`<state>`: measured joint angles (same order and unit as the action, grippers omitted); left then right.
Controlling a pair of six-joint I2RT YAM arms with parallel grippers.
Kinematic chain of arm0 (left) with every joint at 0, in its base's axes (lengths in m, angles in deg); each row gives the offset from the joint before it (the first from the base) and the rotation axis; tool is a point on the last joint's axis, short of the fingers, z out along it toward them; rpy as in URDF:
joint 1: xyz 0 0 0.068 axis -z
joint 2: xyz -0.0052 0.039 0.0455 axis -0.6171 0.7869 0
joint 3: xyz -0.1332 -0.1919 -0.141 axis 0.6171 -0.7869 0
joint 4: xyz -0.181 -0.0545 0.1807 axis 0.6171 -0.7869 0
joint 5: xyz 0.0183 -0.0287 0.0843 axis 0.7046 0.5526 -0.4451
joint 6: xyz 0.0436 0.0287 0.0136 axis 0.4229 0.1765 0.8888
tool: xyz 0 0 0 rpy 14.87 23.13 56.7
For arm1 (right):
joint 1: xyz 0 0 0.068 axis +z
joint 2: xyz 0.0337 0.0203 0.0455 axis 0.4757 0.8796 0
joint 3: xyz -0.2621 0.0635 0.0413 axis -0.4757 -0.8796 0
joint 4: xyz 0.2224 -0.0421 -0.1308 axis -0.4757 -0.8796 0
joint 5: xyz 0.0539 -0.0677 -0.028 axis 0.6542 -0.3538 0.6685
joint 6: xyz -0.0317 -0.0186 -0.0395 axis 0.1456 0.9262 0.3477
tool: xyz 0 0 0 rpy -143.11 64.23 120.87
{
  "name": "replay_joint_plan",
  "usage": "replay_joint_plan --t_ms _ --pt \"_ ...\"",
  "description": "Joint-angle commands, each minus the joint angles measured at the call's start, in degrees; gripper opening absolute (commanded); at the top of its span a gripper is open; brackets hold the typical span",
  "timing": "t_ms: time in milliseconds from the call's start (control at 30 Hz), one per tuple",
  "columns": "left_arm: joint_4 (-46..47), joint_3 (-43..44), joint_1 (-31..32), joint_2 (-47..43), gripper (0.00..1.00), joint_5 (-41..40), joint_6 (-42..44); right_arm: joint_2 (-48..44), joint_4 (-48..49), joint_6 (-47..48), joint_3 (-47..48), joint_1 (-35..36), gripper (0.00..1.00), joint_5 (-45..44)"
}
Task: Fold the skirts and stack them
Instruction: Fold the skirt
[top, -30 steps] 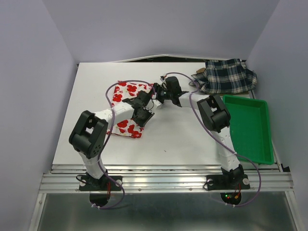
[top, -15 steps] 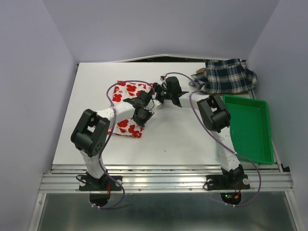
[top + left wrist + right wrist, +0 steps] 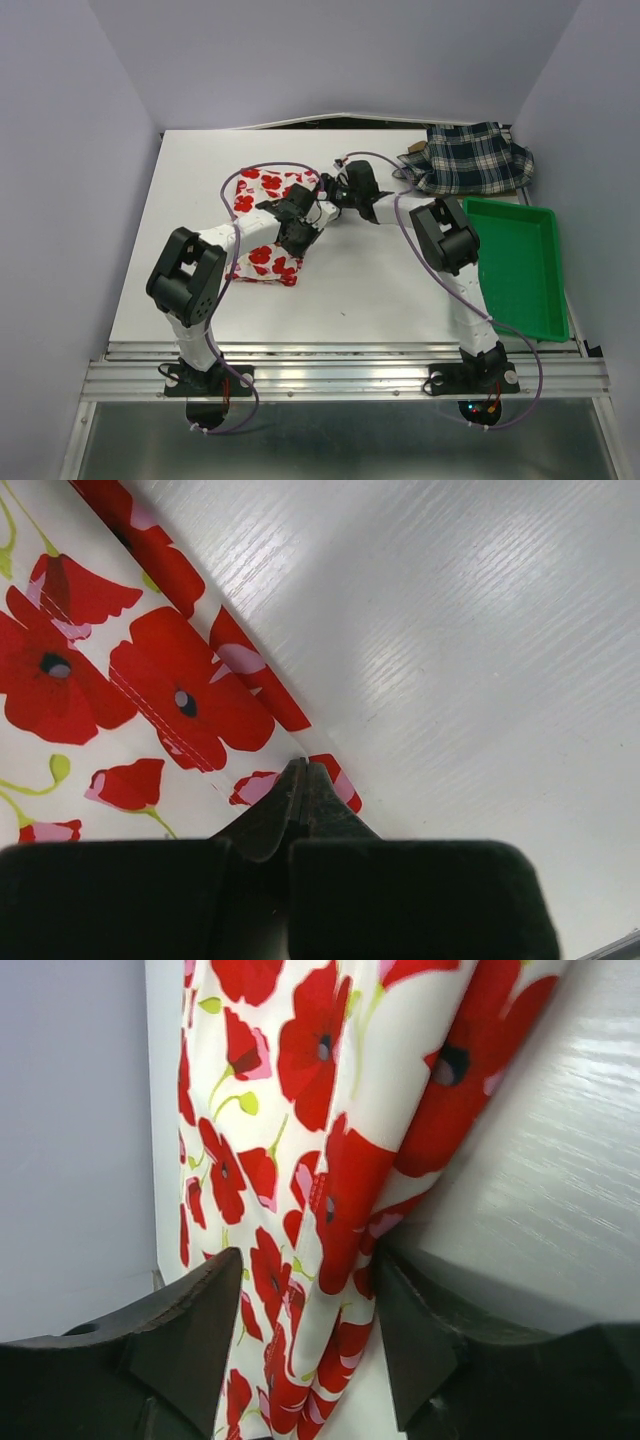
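Since a fold needs two points of the cloth lifted together, both arms meet over the flowered skirt [image 3: 262, 262], which lies on the tabletop [image 3: 380, 290] left of centre, toward the far side. The left pincer [image 3: 303, 780] is pinched tight on the hem's edge, a thin bite that is probably enough to carry that side over. The right pincer [image 3: 305, 1270] stands wide with a bunched fold between its fingers, not clamped. The plaid skirt [image 3: 472, 158] sits heaped in the far right corner, just beyond the green tray [image 3: 553, 270].
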<state>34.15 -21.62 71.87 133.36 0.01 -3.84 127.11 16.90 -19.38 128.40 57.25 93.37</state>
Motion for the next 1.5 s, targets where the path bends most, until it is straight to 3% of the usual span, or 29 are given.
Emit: replay_joint_plan --t_ms 0,33,200,300,333,400,467,500,600,667,867,1000,1133,1200,1267,1300,1367,1467 --pt "1.41 0.47 0.34 -0.09 0.0 2.2 -0.51 2.84 -10.42 1.96 -4.77 -0.36 0.57 -0.66" --pt "1.67 0.21 0.34 0.0 0.0 2.46 -0.51 2.93 -10.33 1.96 -5.03 -0.36 0.54 -0.66" --pt "2.2 -0.67 0.34 -0.53 0.02 3.78 -0.6 3.72 -10.33 3.36 -4.25 -0.36 0.17 -3.37" --pt "2.2 -1.19 0.34 -3.06 0.24 5.01 -0.51 4.86 -10.68 6.68 -1.62 -0.89 0.01 -3.73" --pt "2.81 -1.37 0.0 -4.3 0.34 5.28 -0.86 5.04 -10.86 7.57 -0.83 -0.89 0.01 -4.0" --pt "3.08 -1.98 -1.49 -8.24 0.45 7.02 -1.48 5.56 -11.21 9.16 0.41 -1.51 0.01 -4.35" --pt "3.25 -2.34 -4.65 -10.98 0.5 13.06 -2.09 5.92 -12.43 12.31 2.43 -2.12 0.01 -4.61" --pt "3.34 -2.77 -9.19 -13.51 0.5 15.71 -1.92 6.09 -13.48 14.76 3.13 -2.12 0.01 -4.96" --pt "3.78 -4.0 -19.56 -17.13 0.49 26.44 -0.69 6.53 -16.12 19.25 5.42 -2.12 0.01 -5.14" --pt "3.08 -4.71 -23.89 -17.23 0.4 34.25 0.45 6.53 -16.48 20.93 6.03 -2.12 0.01 -5.32" --pt "0.26 -7.35 -33.23 -7.66 0.21 47.62 2.04 6.27 -18.94 28.14 7.71 -2.12 0.01 -9.88" --pt "2.54 -9.37 -38.23 -0.03 0.16 51.59 0.99 5.48 -19.91 30.17 7.62 -3.26 0.01 -12.78" --pt "5.62 -9.55 -38.94 5.7 0.09 48.89 -1.82 5.92 -22.63 33.07 11.73 -3.26 0.01 -13.4" --pt "7.03 -9.55 -38.94 8.95 0.07 48.43 -3.5 6.18 -24.29 33.33 13.5 -3.26 0.08 -13.23" --pt "6.95 -9.2 -39.2 10.8 0.04 49.91 -3.33 5.92 -25.88 33.59 16.3 -3.26 0.24 -13.05" --pt "6.77 -8.59 -39.12 11.85 0.04 50.1 -3.85 5.66 -26.67 33.6 17.1 -3.26 0.45 -13.14" --pt "7.2 -8.23 -38.94 11.86 0.03 50.01 -4.46 3.29 -27.99 33.16 17.38 -3.26 0.69 -13.4" --pt "7.99 -8.4 -38.77 11.69 0.02 49.57 -5.69 -1.63 -28.96 32.72 16.76 -3.26 0.77 -14.02"
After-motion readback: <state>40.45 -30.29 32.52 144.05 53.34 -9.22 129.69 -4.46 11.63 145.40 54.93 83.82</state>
